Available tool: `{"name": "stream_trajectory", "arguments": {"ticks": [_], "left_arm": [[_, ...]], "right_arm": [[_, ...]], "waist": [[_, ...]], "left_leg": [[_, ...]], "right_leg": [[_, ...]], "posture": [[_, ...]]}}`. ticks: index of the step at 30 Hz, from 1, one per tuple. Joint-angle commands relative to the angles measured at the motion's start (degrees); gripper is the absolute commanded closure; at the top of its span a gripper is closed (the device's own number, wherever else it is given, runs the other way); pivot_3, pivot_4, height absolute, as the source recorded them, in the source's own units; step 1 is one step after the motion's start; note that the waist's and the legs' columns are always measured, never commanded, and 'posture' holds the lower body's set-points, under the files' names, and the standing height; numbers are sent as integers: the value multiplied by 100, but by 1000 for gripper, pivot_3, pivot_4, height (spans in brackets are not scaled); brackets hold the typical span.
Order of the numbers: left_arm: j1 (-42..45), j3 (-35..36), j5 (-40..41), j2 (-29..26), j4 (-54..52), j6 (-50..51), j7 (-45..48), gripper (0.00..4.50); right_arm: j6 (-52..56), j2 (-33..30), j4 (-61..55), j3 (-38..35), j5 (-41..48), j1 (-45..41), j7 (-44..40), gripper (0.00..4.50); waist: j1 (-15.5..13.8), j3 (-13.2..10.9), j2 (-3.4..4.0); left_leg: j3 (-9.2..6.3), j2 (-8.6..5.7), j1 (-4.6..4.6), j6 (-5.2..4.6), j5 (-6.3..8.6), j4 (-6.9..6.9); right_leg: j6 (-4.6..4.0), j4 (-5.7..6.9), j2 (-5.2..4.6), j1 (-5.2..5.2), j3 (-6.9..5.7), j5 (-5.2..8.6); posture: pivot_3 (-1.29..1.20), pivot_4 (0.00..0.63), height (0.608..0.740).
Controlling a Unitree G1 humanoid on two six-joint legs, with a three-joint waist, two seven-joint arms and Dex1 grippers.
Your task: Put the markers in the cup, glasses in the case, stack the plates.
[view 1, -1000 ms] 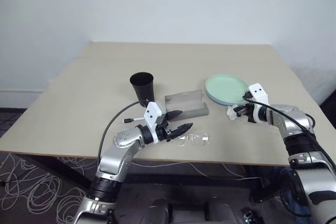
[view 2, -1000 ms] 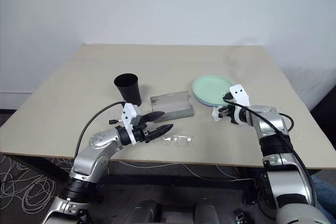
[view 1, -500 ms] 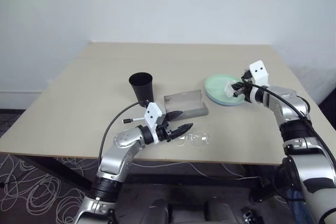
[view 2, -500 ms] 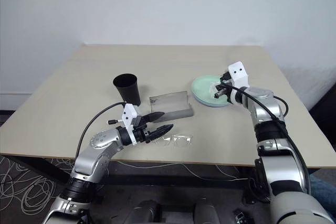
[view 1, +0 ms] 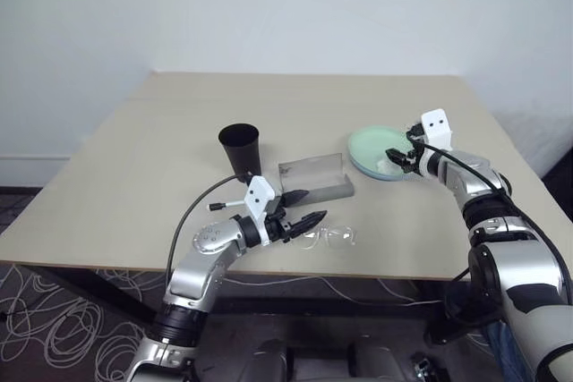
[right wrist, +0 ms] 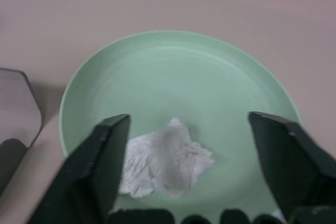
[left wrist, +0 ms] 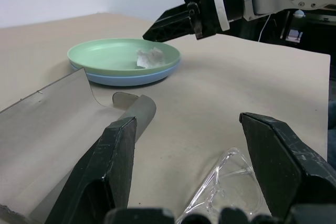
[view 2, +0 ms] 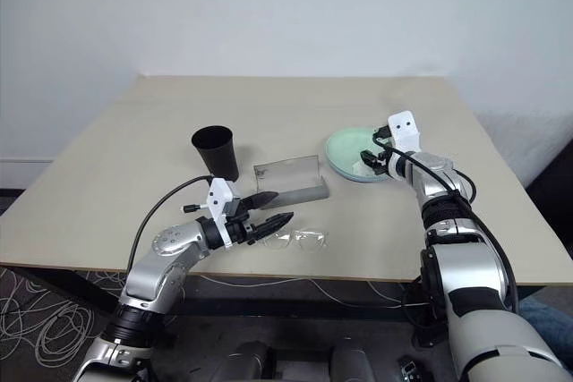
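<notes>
- left gripper [view 1: 298,218] wide open, empty; glasses [view 1: 329,237] lie just ahead on the bench [view 1: 134,158], long axis crosswise
- case [view 1: 315,176] behind them
- right gripper [view 2: 375,157] open over stacked plates [view 1: 367,142], wad [right wrist: 164,165] inside

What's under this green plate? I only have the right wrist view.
Observer: A light blue plate lies directly beneath the green plate; they are stacked.
Operator: Where are the glasses?
Observer: The glasses lie outside the case, on its near side, just ahead of the open left end effector.
Operator: And the cup?
Observer: The cup stands upright to the left of the case.
</notes>
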State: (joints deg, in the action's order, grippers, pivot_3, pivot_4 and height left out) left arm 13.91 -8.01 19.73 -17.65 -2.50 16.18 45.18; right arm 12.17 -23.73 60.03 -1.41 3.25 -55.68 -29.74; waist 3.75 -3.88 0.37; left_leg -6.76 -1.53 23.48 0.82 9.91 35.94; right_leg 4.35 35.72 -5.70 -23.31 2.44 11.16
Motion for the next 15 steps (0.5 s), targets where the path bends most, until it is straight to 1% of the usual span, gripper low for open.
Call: {"name": "stream_trajectory", "arguments": {"ticks": [1,6,10,15], "left_arm": [[115,36,-56,-98,-229,-16,-3,1171],[442,46,-93,-372,86,76,304,1171],[955,-14,-104,-695,587,131,845,1171],[1676,-151,-120,-966,1382,297,1626,1171]], "right_arm": [[-297,-74,-266,-122,17,-27,2,30],[-613,-119,-1442,-174,430,865,-1127,30],[-577,-291,-2696,81,577,1807,-2061,30],[-509,-385,-3417,164,764,2440,-2646,30]], "waist": [[37,0,1],[49,1,1],[48,0,2],[57,0,1]], "left_leg": [[0,0,0,0,0,0],[-5,1,0,-1,0,-2],[-2,0,0,-2,-1,3],[-1,0,0,7,4,8]], "right_leg": [[0,0,-1,0,0,0],[0,-2,2,3,-2,1],[1,-1,2,4,0,1],[3,3,1,5,0,0]], "posture": [[0,0,740],[0,0,740],[0,0,740],[0,0,740]]}}
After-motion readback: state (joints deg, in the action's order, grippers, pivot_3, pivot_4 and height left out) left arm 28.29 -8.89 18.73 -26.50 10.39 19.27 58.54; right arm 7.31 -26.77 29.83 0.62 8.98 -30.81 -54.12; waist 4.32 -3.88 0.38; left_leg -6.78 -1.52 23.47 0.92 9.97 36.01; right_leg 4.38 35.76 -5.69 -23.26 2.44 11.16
